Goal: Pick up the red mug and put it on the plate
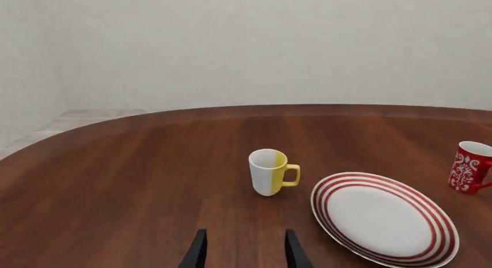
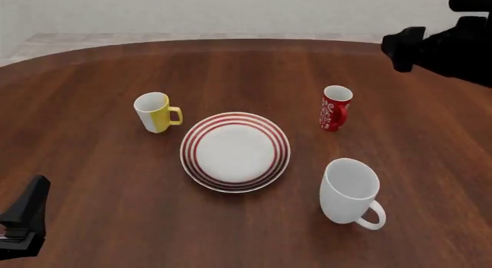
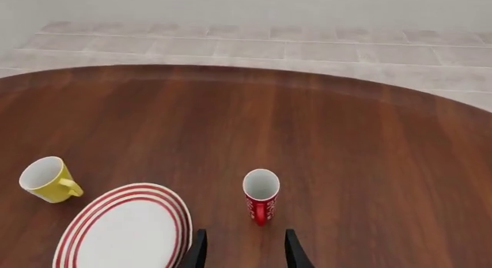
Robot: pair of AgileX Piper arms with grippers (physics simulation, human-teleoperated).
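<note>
Dark wooden worktop [image 2: 92,164] carries our small red mug with white swirls [image 2: 335,109], upright just right of the red-ringed white plate [image 2: 235,151]. Our right hand [image 3: 244,249], open and empty, hangs above the mug; next we descend and close.

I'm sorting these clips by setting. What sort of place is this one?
Probably a bare simulated room, not a furnished kitchen: a rounded dark wooden table holds only the plate and three mugs, among them the red mug. Beyond it are pale floor tiles and a plain light wall.
</note>
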